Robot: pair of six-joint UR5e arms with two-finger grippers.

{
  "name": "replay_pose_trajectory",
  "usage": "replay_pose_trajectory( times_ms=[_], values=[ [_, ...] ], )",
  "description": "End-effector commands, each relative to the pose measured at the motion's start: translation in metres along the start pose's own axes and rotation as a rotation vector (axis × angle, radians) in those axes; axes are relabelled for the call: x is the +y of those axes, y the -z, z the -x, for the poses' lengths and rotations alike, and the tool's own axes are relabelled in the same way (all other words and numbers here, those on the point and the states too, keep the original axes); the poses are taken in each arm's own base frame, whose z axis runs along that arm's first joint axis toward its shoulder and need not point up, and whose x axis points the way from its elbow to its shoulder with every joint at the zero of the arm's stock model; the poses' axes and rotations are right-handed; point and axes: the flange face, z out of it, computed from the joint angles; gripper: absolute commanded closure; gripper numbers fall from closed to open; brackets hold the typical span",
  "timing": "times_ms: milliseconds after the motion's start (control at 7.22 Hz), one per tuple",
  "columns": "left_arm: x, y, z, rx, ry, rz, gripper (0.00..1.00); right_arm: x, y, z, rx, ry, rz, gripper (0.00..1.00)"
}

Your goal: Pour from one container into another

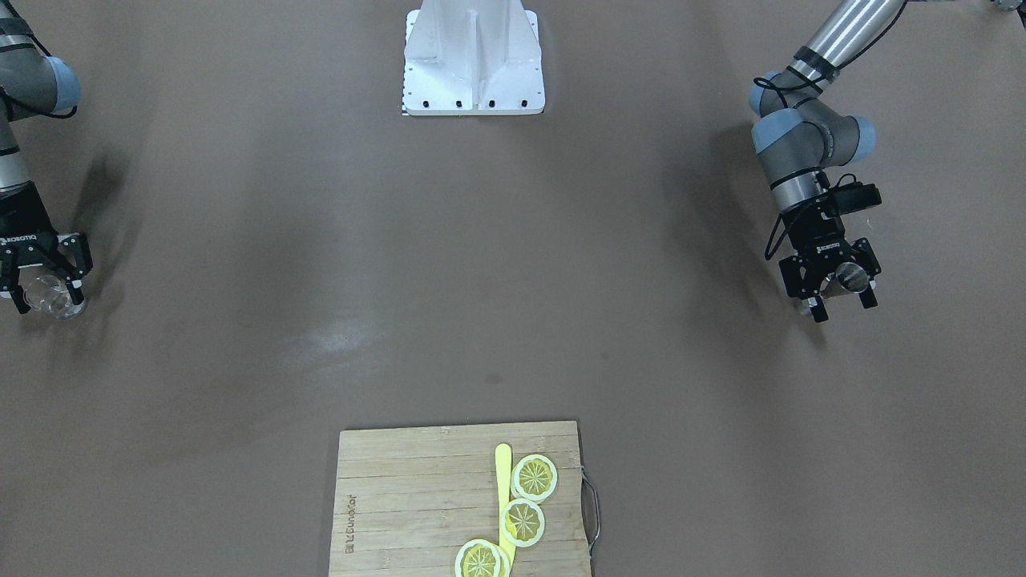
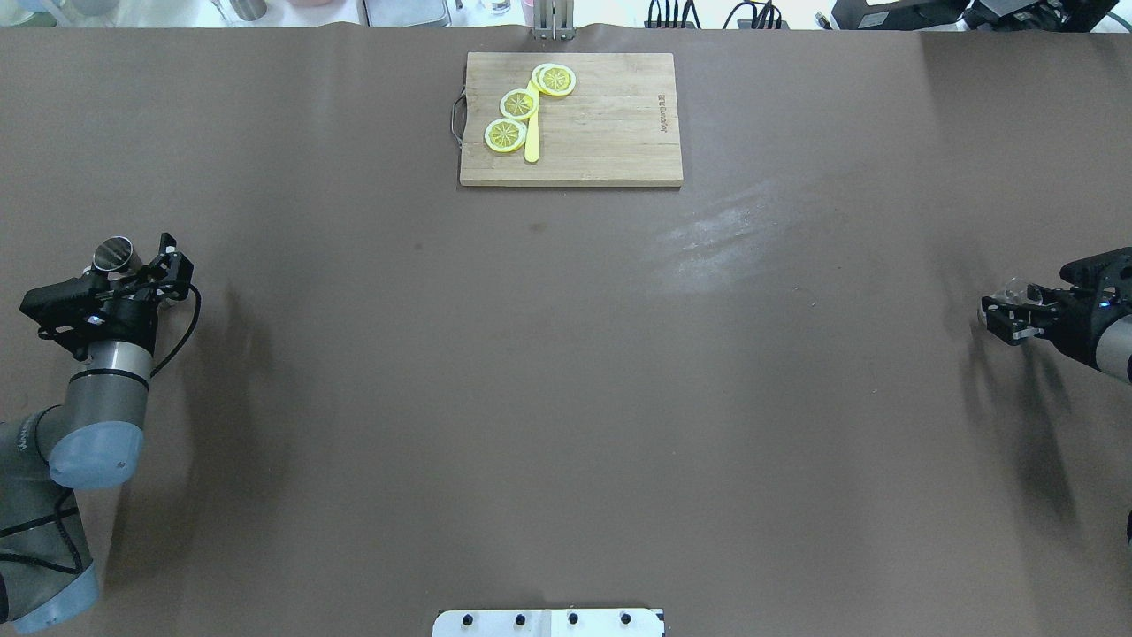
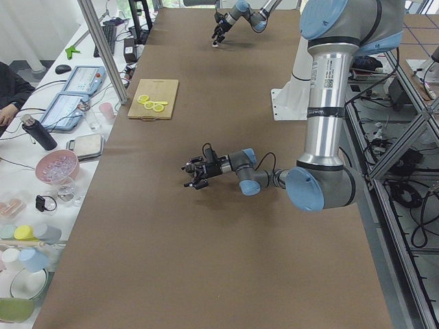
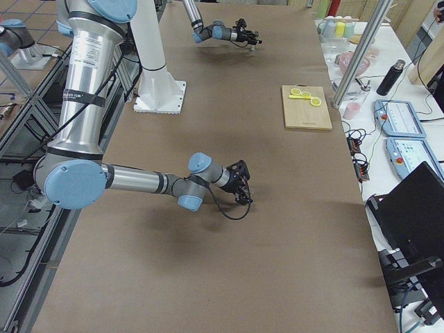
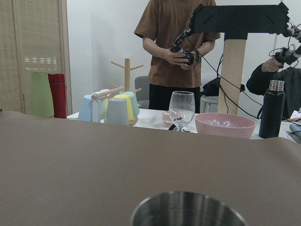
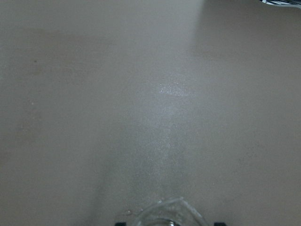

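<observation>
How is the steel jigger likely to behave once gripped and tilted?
The jigger looks like polished metal, so probably rigid and sturdy but slippery for the left gripper. Its round mouth suggests it would roll if tipped over.

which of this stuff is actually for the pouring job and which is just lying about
For the job:
steel jigger, between the fingers of the left pincer
clear glass, between the fingers of the right pincer

Lying about:
cutting board
lemon slices and a yellow strip on the board
white robot base
</observation>
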Motion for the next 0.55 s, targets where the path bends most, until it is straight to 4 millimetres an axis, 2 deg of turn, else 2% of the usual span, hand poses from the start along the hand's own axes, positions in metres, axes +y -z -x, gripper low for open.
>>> replay_pose_trajectory(
  times_ms=[0, 277, 415],
  values=[
    [0.0016, -0.0005, -0.0046, 0.002, 0.004, 0.001, 0.12, -0.0074, -0.003, 0.0065, -0.009, -0.004, -0.012, 0.33],
    [0.0052, 0.002, -0.0054, 0.005, -0.001, 0.006, 0.21, -0.0093, -0.0034, 0.0075, -0.011, -0.005, -0.016, 0.53],
    [0.007, 0.0037, -0.0062, 0.008, -0.002, 0.01, 0.22, -0.0097, -0.0027, 0.0052, -0.008, -0.006, -0.016, 0.59]
  ],
)
